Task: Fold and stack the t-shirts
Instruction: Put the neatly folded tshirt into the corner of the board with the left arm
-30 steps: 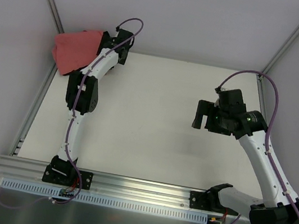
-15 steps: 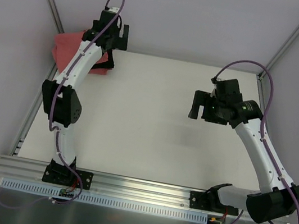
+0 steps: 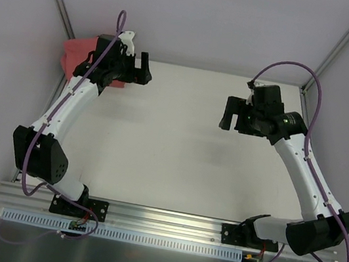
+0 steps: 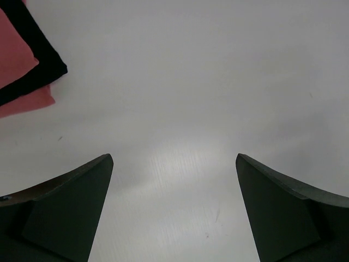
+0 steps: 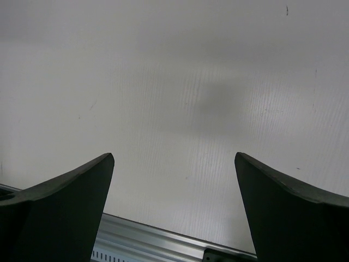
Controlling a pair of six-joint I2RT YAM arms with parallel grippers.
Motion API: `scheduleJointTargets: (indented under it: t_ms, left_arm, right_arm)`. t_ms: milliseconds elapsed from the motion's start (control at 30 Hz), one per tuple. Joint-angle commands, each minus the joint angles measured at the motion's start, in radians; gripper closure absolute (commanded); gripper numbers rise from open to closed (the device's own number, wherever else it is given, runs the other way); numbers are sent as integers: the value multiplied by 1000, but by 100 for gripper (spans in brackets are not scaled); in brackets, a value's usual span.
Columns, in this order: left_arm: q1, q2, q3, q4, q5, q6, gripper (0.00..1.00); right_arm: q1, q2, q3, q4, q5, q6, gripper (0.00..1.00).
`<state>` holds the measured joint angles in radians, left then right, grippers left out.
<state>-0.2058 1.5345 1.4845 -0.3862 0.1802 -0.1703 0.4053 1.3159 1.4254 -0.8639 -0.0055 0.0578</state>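
On the white table (image 3: 179, 145), a coral-red t-shirt (image 3: 74, 52) and black t-shirt (image 4: 41, 71) lie together far left.

White table (image 3: 172, 144) (pale walls (image 3: 212, 17) around)

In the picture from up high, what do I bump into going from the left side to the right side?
coral-red t-shirt in the far left corner → left gripper, open and holding nothing → right gripper, open and holding nothing too.
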Motion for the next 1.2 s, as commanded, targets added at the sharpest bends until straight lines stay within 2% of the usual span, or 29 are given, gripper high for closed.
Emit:
scheduleJointTargets:
  t_ms: [0,333,600,1167]
  left_arm:
    - [-1,-109,-47,156,114,-21,1]
    - [-12,-215,-104,113,76,60,1]
    - [-18,-341,-179,162,-2,115,1]
    - [-17,-436,-271,136,10,84,1]
  right_arm:
    - [-3,-55,-22,49,38,-19,0]
    - [-2,-164,-71,82,99,-50,0]
    - [1,-205,-97,78,95,-24,1]
    - [1,-271,-94,75,127,-79,1]
